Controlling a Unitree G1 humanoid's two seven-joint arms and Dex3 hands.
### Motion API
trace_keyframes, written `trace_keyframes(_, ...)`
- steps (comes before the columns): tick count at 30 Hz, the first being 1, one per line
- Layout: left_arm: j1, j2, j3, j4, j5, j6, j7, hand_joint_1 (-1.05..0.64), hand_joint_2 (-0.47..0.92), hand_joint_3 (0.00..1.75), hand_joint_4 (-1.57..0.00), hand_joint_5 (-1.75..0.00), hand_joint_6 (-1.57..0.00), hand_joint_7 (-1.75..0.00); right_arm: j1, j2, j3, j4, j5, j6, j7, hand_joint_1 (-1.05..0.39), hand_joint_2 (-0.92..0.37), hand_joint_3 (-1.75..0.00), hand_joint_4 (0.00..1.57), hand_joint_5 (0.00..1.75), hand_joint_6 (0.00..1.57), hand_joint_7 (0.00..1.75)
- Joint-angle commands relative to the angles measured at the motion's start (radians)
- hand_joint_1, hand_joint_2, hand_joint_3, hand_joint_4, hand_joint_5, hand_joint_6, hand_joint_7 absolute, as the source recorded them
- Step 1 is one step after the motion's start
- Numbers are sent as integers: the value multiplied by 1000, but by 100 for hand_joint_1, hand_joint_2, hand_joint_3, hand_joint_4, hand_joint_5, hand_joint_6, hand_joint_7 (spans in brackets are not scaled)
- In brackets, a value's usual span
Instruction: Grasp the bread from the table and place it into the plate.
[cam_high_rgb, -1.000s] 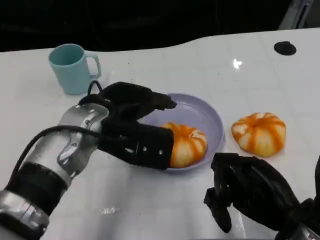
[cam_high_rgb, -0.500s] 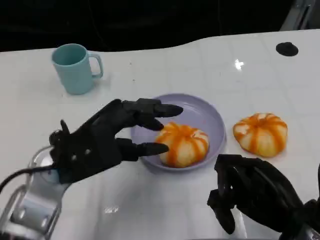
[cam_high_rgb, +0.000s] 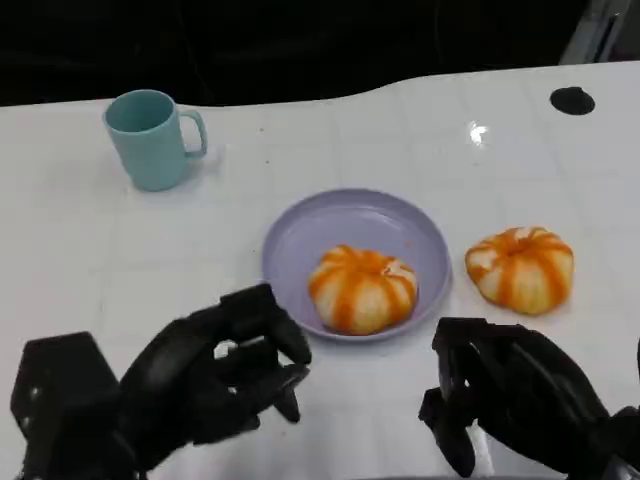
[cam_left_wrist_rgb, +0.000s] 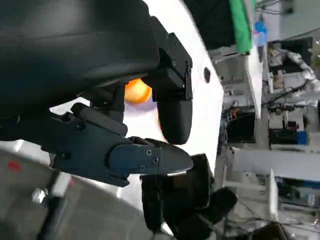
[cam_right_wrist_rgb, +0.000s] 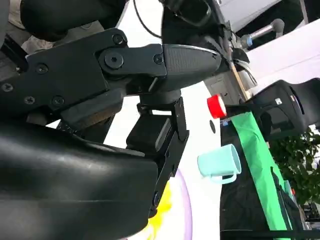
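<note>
One bread (cam_high_rgb: 361, 288) sat in the plate (cam_high_rgb: 345, 215), toward the near rim, resting flat. A second bread (cam_high_rgb: 520, 267) lay on the surface (cam_high_rgb: 330, 130) just right of the plate, apart from it, untouched.

Left robot hand (cam_high_rgb: 225, 375) hung near the surface's front edge, short of the plate, fingers nearly closed, holding nothing. Right robot hand (cam_high_rgb: 510, 395) sat low at front right, fingers curled in, nothing in them; second bread was beyond it, not touching.

Risks as I judged them:
- Right robot hand reaching with fingers curled would knuckle the second bread and shove it away or into the plate rim instead of wrapping it. Needed to spread first.
- Plate already half taken; dropping the second one on the near side would land it on the first and let it roll off. Far side had the bare room.
- Clipping the rim on the way in could skid the plate; it looked light.
- Mug (cam_high_rgb: 150, 137) was well clear at far left, no real hazard.

Bread: round domed bun, pale with orange stripes running from the centre, pumpkin-like. Looked soft; a hard squeeze would probably dent it.
</note>
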Motion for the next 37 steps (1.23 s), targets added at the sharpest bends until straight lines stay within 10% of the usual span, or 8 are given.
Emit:
trace_keyframes(1, 85, -19, 1, -51, -40, 32, 17, -57, 92, 43, -69, -175, -46, -175, 5, -18, -8, -11, 4, -14, 11, -96, -92, -45, 129, 160, 108, 155)
trace_keyframes(37, 6, -85, 34, 186, -100, 32, -68, -61, 92, 29, -84, -175, -62, -175, -70, -17, -29, 87, -10, -53, 36, -95, -92, -46, 128, 160, 107, 154)
